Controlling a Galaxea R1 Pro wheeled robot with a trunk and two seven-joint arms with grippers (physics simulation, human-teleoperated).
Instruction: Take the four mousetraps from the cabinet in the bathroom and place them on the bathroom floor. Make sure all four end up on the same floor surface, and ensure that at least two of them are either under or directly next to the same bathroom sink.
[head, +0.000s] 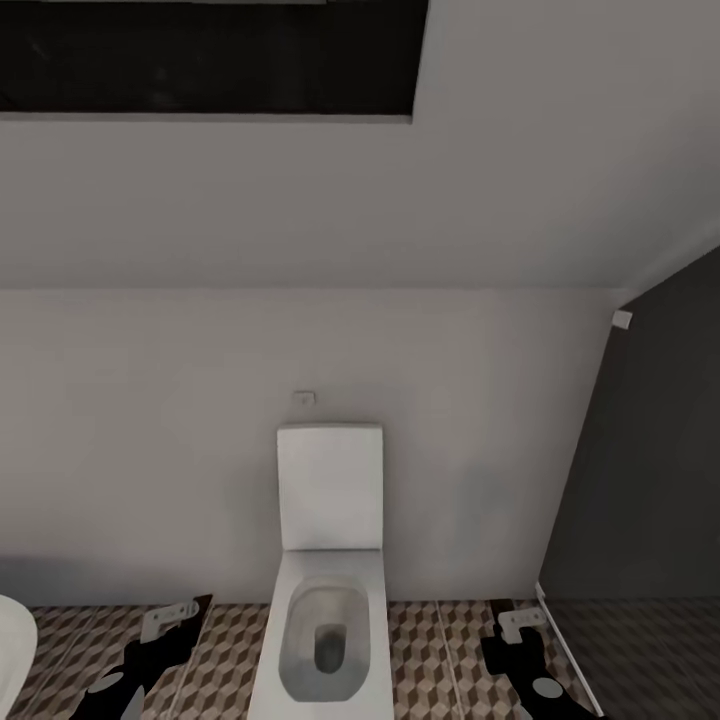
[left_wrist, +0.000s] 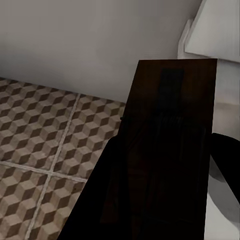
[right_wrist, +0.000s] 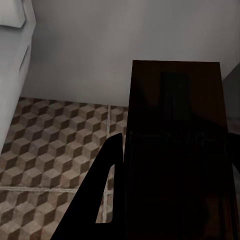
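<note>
While each arm carries a brown mousetrap, the left gripper is clamped on one mousetrap and the right gripper on another, both boards held above the bathroom floor. Releasing from this height could bounce or flip a trap on the hard cube-patterned tiles. A white toilet stands against the pale wall directly ahead.
</note>
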